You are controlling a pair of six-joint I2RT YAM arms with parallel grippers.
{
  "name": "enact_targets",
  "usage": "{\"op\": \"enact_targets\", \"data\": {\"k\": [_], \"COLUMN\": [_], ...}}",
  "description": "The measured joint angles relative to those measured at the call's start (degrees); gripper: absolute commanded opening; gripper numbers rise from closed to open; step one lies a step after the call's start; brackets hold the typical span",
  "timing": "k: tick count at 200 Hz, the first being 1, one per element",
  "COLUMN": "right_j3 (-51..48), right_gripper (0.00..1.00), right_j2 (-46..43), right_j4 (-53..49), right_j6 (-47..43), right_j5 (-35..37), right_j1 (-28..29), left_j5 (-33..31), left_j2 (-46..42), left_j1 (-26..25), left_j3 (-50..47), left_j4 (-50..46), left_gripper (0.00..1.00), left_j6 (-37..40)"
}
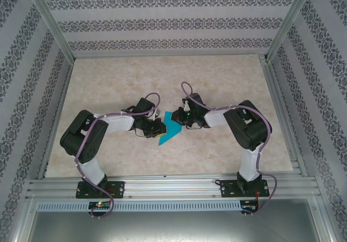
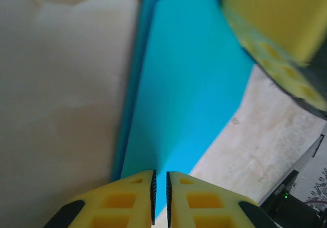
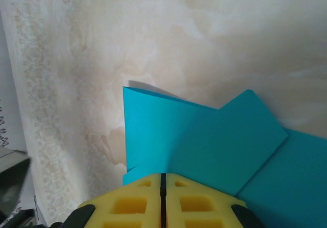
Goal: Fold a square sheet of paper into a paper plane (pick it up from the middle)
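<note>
We see the paper [image 1: 169, 127] mid-table, partly folded, between both grippers. The left gripper [image 2: 160, 179] is closing its jaws on the paper's near edge. The right gripper [image 3: 163, 179] has its jaws pressed together on a layered edge. Our right wrist view shows overlapping flaps and a sharp corner. Our left wrist view shows a long crease and the right gripper's yellow finger [image 2: 271, 18] over the sheet. The table [image 1: 227, 79] is marbled beige, the walls [image 1: 162, 3] patterned.
</note>
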Motion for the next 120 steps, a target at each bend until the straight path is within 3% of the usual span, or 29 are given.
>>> {"op": "enact_targets", "data": {"k": [33, 63, 120], "right_j3": [1.8, 2.1, 2.4], "right_gripper": [0.12, 0.06, 0.05], "right_j2": [-0.3, -2.3, -4.8], "right_j4": [-4.2, -9.2, -11.1], "right_j6": [-0.9, -2.8, -3.5], "right_j5": [-0.1, 0.2, -0.2], "right_j1": [0.0, -0.3, 2.5], "left_j5": [-0.6, -0.6, -0.6], "left_j2": [0.6, 0.6, 0.6], "left_j1": [0.0, 0.0, 0.0], "left_j3": [0.0, -0.1, -0.1], "left_j4": [-0.3, -0.2, -0.2], "left_gripper": [0.07, 0.07, 0.06], "left_j6": [0.5, 1.1, 1.6]}}
